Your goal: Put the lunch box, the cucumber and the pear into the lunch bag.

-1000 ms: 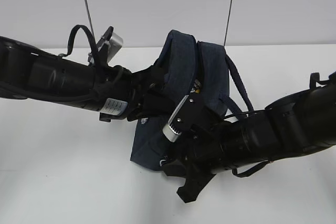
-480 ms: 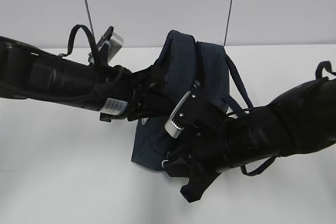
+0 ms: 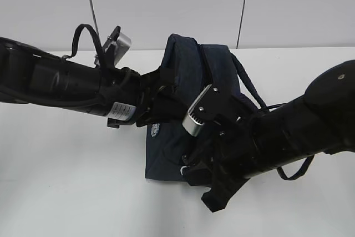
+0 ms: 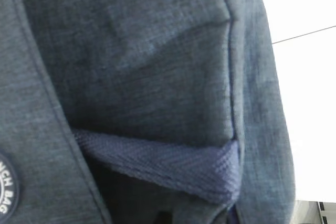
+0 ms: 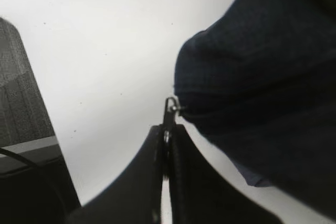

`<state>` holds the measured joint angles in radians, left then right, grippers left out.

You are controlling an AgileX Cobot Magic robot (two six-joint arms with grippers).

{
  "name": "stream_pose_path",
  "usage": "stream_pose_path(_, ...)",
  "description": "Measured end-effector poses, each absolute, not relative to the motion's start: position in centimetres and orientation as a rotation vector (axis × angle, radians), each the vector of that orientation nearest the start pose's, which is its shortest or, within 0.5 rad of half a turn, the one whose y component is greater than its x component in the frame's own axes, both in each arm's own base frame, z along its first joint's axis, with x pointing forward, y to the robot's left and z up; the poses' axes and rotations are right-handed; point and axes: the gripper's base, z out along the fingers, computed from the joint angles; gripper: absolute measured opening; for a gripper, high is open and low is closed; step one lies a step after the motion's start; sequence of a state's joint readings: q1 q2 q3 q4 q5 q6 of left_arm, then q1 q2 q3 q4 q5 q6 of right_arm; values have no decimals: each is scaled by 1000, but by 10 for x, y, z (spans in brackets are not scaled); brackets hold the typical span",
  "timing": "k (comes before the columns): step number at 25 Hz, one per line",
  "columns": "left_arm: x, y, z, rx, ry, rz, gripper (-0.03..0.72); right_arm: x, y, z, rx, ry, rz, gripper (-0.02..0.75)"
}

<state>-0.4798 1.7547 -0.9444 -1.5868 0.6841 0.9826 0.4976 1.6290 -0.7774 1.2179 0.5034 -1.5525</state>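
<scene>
Navy woven lunch bag (image 3: 186,76); right claw (image 5: 167,139) pinches metal pull (image 5: 171,109).

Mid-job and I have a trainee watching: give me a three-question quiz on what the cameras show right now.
1. True or false: the right gripper is shut on the zipper pull of the lunch bag.
2. Which fills the left wrist view? A) bare table B) the bag's navy fabric and a woven strap C) a pear
3. In the exterior view, where does the bag's round white emblem sit relative to the left arm's end?

Key:
1. True: the jaws are pressed together on the small metal pull at the bag's edge.
2. B
3. Just below it, on the side of the bag facing the camera.
</scene>
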Motion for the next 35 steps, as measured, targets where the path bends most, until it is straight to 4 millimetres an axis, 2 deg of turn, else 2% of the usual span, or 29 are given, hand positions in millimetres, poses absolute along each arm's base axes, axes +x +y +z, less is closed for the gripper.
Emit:
stream_pose_path(9,278,-212,199,259,2445,-1330,-16,230,171,193,-1229,2254,654,6)
stream_pose_path(23,276,-213,198,281,2451,-1348,-16,211,160,228,-1257,2214,617,6)
stream_pose_path(29,275,-213,198,281,2454,-1345,-16,210,155,226,-1259,2265,556,6)
stream_pose_path(35,275,-213,198,281,2454,-1351,-16,215,156,236,-1257,2231,538,6)
